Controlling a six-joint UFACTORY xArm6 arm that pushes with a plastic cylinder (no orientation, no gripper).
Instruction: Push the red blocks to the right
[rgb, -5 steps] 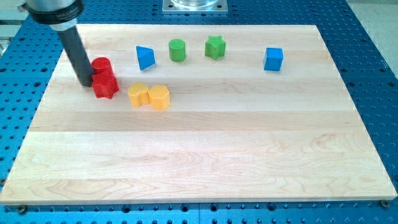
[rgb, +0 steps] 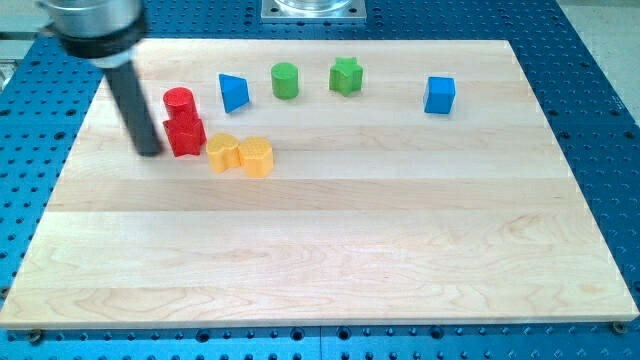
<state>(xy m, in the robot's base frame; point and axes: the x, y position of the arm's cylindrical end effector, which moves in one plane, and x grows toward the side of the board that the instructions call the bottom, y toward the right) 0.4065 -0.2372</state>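
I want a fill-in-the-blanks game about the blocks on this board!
1. My tip sits just to the view's ____ of the red blocks.
2. The two blocks touching each other below the blue wedge are ____.
3. The block farthest to the view's right is the ____ cube.
4. Between the blue wedge and the green star stands a green ____.

Missing words: left; yellow; blue; cylinder

A single camera looks down at a slant from the near edge, taking in the whole wooden board (rgb: 330, 260).
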